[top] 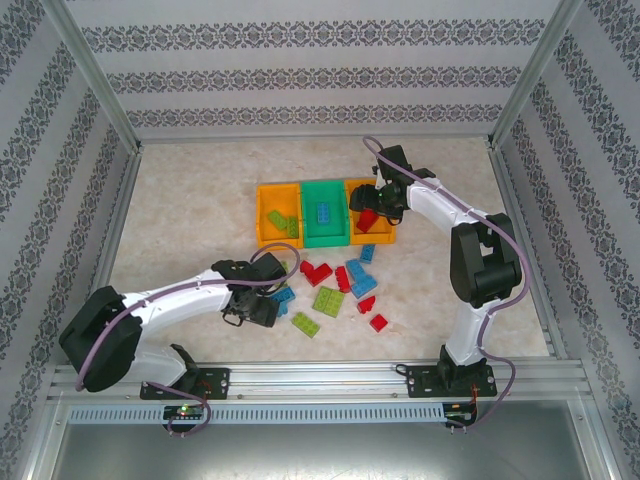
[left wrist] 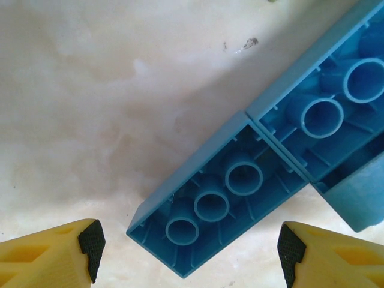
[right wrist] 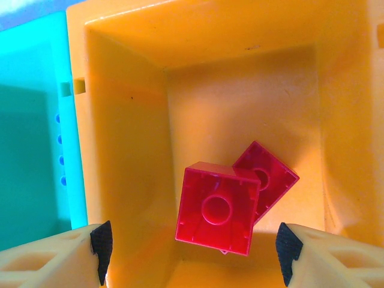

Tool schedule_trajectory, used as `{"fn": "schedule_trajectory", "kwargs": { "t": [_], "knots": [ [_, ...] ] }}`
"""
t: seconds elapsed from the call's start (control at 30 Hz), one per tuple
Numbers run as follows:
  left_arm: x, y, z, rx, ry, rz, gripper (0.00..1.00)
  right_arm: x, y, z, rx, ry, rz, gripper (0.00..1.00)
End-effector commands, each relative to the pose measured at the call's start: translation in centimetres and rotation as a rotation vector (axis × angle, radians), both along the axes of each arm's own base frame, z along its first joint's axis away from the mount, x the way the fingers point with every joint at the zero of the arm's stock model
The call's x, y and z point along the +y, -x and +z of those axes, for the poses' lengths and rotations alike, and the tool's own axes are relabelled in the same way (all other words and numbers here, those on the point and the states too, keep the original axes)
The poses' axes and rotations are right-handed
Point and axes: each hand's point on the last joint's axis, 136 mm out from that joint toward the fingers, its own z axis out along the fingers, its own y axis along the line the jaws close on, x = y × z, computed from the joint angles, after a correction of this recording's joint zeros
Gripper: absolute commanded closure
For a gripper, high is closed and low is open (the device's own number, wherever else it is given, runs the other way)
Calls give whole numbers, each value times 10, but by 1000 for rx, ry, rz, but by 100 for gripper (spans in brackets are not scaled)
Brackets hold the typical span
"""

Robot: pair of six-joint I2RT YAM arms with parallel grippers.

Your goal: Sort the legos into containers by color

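The upper blue brick (left wrist: pixel 336 102) runs off the top and right edges of the left wrist view. A paler blue piece (left wrist: pixel 360 201) at the right edge is cut too short to tell its shape, and a green speck (left wrist: pixel 271 1) at the top edge is too small to name. In the right wrist view, the rear red brick (right wrist: pixel 273 171) is half hidden behind the front red brick (right wrist: pixel 219 210), and the left edge crops the green bin (right wrist: pixel 30 120). From above, the right hand (top: pixel 372 205) covers part of the right orange bin (top: pixel 386 237).

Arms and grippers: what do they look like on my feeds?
The left arm and right arm have white links, black joints and a purple cable looped alongside. The left gripper and right gripper have yellow fingers tipped with black pads.
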Motion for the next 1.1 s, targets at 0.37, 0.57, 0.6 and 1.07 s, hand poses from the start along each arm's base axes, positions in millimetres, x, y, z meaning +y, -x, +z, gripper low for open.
{"fn": "schedule_trajectory", "kwargs": {
  "t": [0.37, 0.57, 0.6, 1.07],
  "knots": [
    [-6, -12, -9, 29, -100, -129, 24, -1, 2, 5, -10, -9, 14, 23],
    [-9, -5, -19, 71, -85, -122, 36, -4, 1, 4, -8, -6, 9, 22],
    [-9, -5, -19, 70, -84, -117, 36, -5, 1, 3, -7, -5, 9, 22],
    [-7, 0, -22, 82, -75, -85, 36, -9, 0, 2, -5, -14, 1, 22]
  ]
}}
